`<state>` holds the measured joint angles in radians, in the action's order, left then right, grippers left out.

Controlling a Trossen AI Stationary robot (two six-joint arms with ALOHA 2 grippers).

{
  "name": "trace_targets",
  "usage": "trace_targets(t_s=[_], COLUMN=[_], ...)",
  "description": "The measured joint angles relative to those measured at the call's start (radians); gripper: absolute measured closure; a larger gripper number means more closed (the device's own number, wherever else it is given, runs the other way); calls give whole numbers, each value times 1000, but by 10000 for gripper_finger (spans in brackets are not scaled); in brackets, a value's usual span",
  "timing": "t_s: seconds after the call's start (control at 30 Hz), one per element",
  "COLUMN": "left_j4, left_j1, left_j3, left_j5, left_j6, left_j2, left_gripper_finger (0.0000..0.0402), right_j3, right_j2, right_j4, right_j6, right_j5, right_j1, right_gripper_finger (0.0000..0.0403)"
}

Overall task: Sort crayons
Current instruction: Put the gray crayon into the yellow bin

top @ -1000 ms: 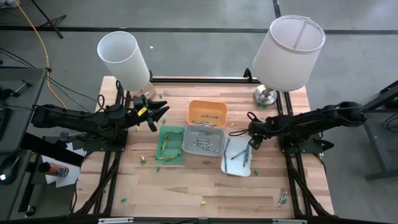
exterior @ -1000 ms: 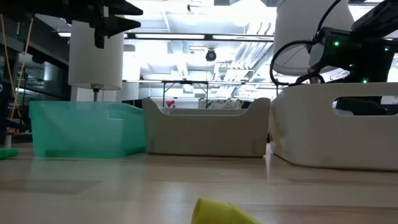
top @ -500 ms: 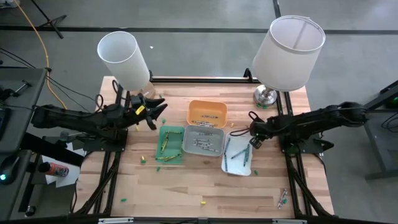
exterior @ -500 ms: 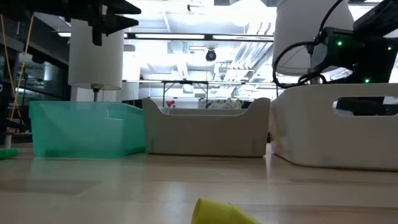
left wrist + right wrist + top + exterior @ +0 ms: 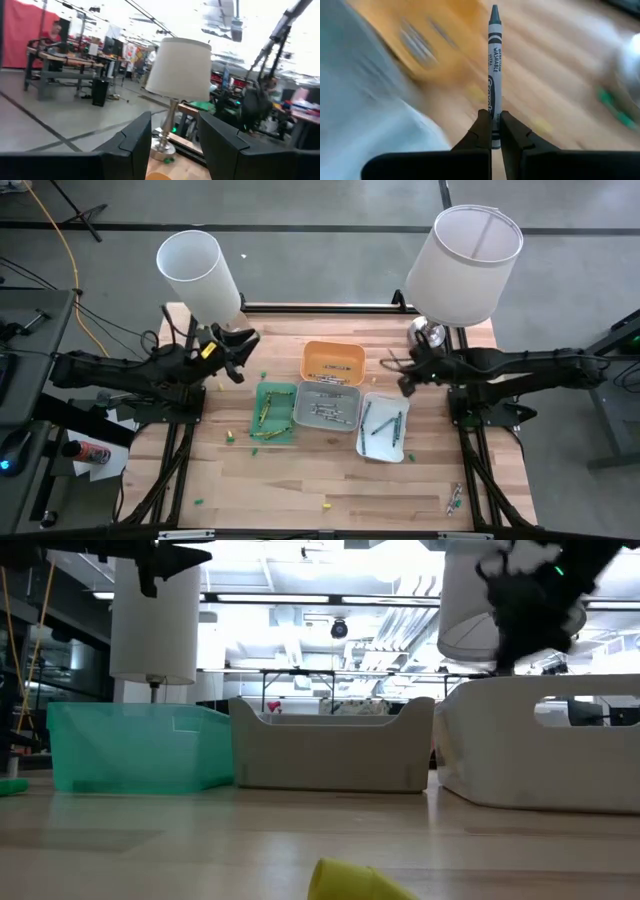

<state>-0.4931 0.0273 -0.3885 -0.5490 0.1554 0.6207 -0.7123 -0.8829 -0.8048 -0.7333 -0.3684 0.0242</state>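
Four trays stand mid-table: green, grey, orange and white, each with crayons lying in it. My right gripper hovers between the orange tray and the white one, shut on a dark teal crayon. My left gripper hangs raised at the far left, near the left lamp, open with nothing between its fingers. Loose crayons lie on the wood: green ones, a yellow one near the front edge. My right gripper pinches the dark teal crayon between its two fingers at the crayon's blunt end. The crayon lies along the fingers and sticks out straight ahead of them, its tip free. It is lifted clear of the trays and the table.
Two white-shaded lamps stand at the far edge, one at the left and one at the right. A small bunch of crayons lies near the front right corner. Bare wood shows along the front of the table.
My right gripper has risen from over the white tray and gone toward the table's far edge, now beside the orange tray. My left gripper has drawn back a little toward the far left corner.
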Motion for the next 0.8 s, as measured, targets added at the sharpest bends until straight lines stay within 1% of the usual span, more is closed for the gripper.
trace_targets(t_s=[0.1, 0.17, 0.33, 0.4, 0.47, 0.53, 0.63, 0.73, 0.8], left_j4=[0, -1, -9, -18, -34, -39, -35, -36, -38], left_j1=[0, 0, -1, -2, -2, -6, -20, -41, -54], left_j3=[-4, -20, -121, -173, -226, -279, -335, -366, -375], left_j5=[50, 84, 151, 165, 187, 214, 270, 313, 329], left_j6=[20, 31, -60, -104, -145, -174, -172, -146, -114], left_j2=[52, 113, 300, 382, 452, 512, 576, 603, 607], left_gripper_finger=[257, 257, 257, 257, 257, 257, 257, 257, 257], right_j3=[-9, -10, -13, -38, -82, -134, -208, -272, -304], right_j2=[-15, -53, -206, -272, -337, -394, -464, -512, -531], right_j4=[257, 458, 924, 1038, 1077, 1076, 1076, 1074, 1057], right_j6=[43, 88, 255, 309, 354, 391, 445, 506, 542], right_j5=[-9, -10, 9, 24, 34, 56, 111, 153, 161], right_j1=[0, 0, -1, 0, 0, 0, -6, -21, -32], right_gripper_finger=[401, 402, 402, 402, 402, 402, 402, 402, 402])
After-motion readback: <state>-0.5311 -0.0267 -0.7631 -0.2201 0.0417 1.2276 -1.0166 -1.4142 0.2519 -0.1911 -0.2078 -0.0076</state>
